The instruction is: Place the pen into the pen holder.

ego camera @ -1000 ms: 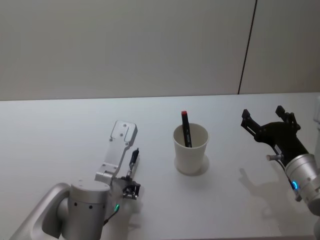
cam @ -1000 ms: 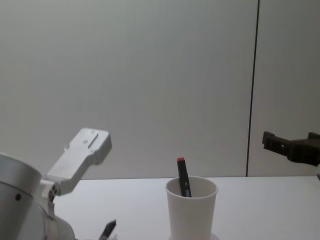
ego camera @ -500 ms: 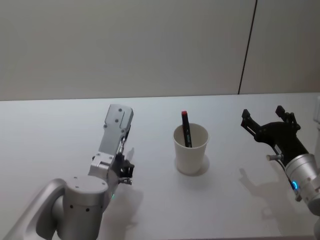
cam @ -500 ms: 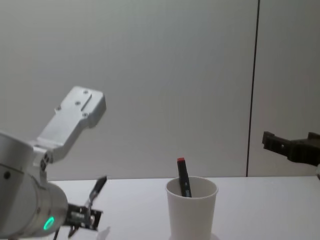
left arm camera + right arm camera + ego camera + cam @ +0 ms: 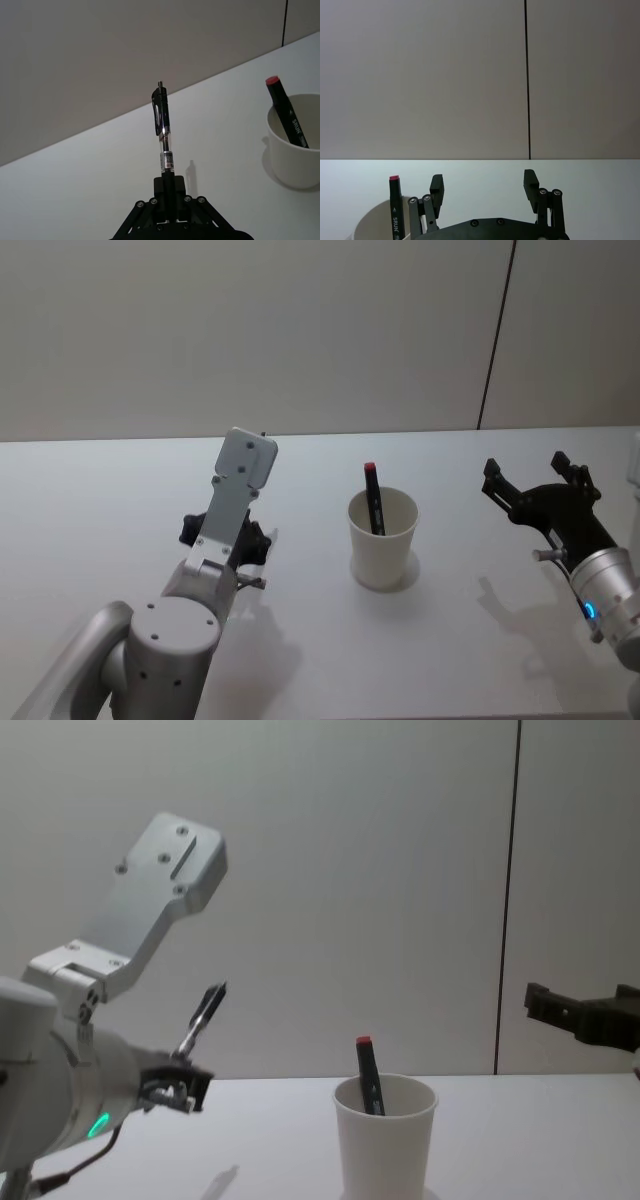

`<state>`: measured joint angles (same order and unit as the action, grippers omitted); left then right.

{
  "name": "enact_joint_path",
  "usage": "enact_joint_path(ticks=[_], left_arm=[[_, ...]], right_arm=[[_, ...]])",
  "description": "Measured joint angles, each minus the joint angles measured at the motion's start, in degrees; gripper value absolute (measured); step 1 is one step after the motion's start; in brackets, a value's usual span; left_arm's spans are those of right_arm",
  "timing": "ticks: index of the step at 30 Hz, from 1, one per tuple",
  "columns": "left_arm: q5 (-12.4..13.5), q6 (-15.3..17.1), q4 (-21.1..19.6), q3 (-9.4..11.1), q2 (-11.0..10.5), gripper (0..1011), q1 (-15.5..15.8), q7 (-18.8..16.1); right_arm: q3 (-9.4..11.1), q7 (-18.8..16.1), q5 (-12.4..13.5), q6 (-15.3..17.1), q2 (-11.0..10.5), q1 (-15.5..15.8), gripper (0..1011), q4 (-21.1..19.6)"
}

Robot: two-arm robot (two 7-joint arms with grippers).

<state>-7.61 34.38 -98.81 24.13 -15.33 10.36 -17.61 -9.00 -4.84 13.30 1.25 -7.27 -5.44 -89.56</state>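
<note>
1. The left pincer (image 5: 168, 184) is clamped on the lower end of the pen (image 5: 163, 132), its jaws drawn in narrow on the barrel.
2. The pen has a clear barrel and a black clipped end, and that clipped end points up and away from the pincer.
3. In the chest view the left pincer (image 5: 176, 1086) is lifted off the counter (image 5: 520, 1130). The pen (image 5: 204, 1016) leans upward toward the pen holder (image 5: 385, 1145) but is well apart from it, touching neither it nor the counter.
4. The left arm's pale wrist housing (image 5: 238, 490) rises over the left part of the counter (image 5: 90, 510), to the left of the pen holder (image 5: 381, 548).
5. The pen holder, a white paper cup, stands upright on the counter, well in from the far edge and between the two arms.
6. A dark marker with a red cap (image 5: 372, 498) stands inside the pen holder, leaning on the inner wall with its red tip above the rim. The left wrist view shows the marker (image 5: 287, 120) inside the holder (image 5: 294, 162) the same way.
7. The right pincer (image 5: 527, 476) hangs above the counter toward the right edge, well apart from the pen holder.
8. Its jaws are spread wide with nothing between them, as the right wrist view shows (image 5: 483, 181).
9. Behind the far edge is a plain wall (image 5: 250, 330) with one dark vertical seam (image 5: 495, 335).
</note>
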Motion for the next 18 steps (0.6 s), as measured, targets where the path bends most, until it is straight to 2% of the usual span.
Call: enact_joint_path(ticks=[5, 9, 13, 14, 15, 18], left_arm=[[3.3, -3.7, -0.3, 0.4, -0.4, 126, -0.3, 1.7], [6.1, -8.0, -0.4, 0.8, -0.8, 126, -0.4, 3.9], [8.2, -11.7, 0.0, 0.9, -1.2, 126, -0.4, 5.9], [8.2, -11.7, 0.0, 0.9, -1.2, 126, -0.4, 5.9], [9.2, -13.9, 0.3, 1.0, -1.4, 126, -0.3, 7.2], [10.5, -17.3, 0.9, 1.0, -1.5, 126, 0.0, 9.0]], right_arm=[[0.0, 0.0, 0.0, 0.0, 0.0, 0.0, 1002, 0.0], [0.0, 0.0, 0.0, 0.0, 0.0, 0.0, 1001, 0.0], [0.0, 0.0, 0.0, 0.0, 0.0, 0.0, 1001, 0.0], [0.0, 0.0, 0.0, 0.0, 0.0, 0.0, 1001, 0.0], [0.0, 0.0, 0.0, 0.0, 0.0, 0.0, 1001, 0.0], [0.0, 0.0, 0.0, 0.0, 0.0, 0.0, 1001, 0.0]])
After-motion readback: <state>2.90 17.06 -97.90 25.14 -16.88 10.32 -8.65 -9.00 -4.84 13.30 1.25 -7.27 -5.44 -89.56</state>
